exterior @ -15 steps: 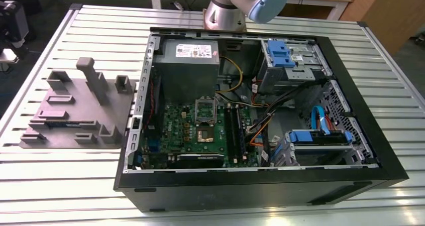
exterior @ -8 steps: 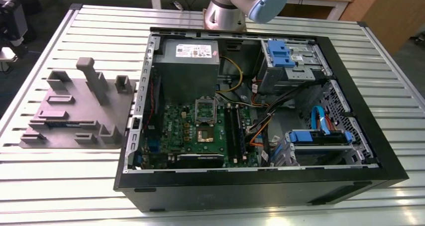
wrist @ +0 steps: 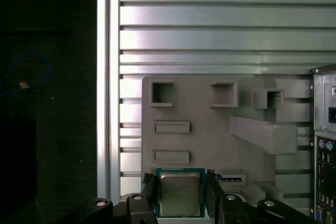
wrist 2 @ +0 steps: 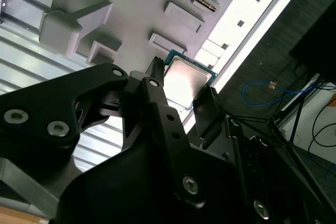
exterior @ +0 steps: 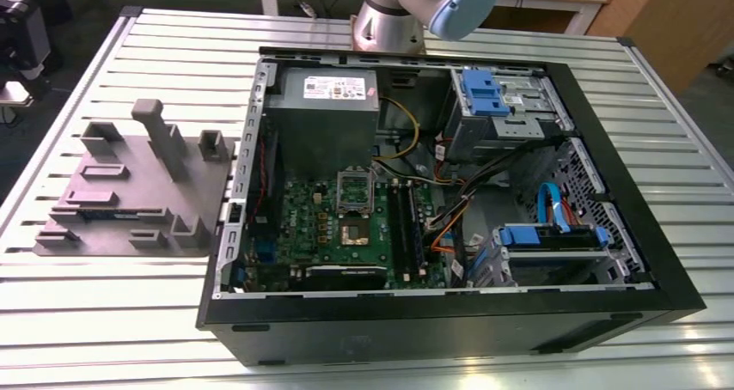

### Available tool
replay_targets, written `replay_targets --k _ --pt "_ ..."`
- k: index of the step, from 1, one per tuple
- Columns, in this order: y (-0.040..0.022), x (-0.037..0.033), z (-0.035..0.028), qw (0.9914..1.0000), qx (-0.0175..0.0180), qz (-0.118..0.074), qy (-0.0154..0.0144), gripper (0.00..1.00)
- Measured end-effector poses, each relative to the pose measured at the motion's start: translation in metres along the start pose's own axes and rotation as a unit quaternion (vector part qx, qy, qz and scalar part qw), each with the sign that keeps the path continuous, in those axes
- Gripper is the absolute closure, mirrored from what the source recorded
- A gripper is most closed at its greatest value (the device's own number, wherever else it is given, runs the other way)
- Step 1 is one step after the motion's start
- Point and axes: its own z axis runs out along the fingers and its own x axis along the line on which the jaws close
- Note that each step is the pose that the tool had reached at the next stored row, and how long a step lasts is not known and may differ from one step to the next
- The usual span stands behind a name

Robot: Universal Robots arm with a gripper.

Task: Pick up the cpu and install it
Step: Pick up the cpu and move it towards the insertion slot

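Note:
The cpu (wrist: pixel 180 195) (wrist 2: pixel 185 80), a flat square chip with a silvery top and green rim, hangs between my two black fingers (wrist: pixel 148 191) in both wrist views. My gripper (wrist: pixel 180 199) (wrist 2: pixel 181 90) is shut on it, one finger against each side edge. It is held well above the grey moulded fixture (wrist: pixel 210 129) (wrist 2: pixel 142 9). In the exterior view the open computer case (exterior: pixel 642 261) lies on the table with its green motherboard (exterior: pixel 304 222). The cpu socket (exterior: pixel 353 228) is uncovered, its silver frame (exterior: pixel 353 184) standing upright.
The grey fixture (exterior: pixel 132 192) lies to the exterior view's left of the case on the slatted aluminium table (exterior: pixel 103 321). Inside the case are a grey power supply box (exterior: pixel 327 98), blue drive brackets (exterior: pixel 482 89), and loose cables (exterior: pixel 459 210). The table edge (wrist: pixel 107 77) borders dark floor.

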Motion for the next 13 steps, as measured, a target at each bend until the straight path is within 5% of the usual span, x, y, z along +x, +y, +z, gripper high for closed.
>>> replay_targets --k 13 --pt "0.0001 -0.0032 0.0001 1.0 0.0 0.0 0.0 0.53"
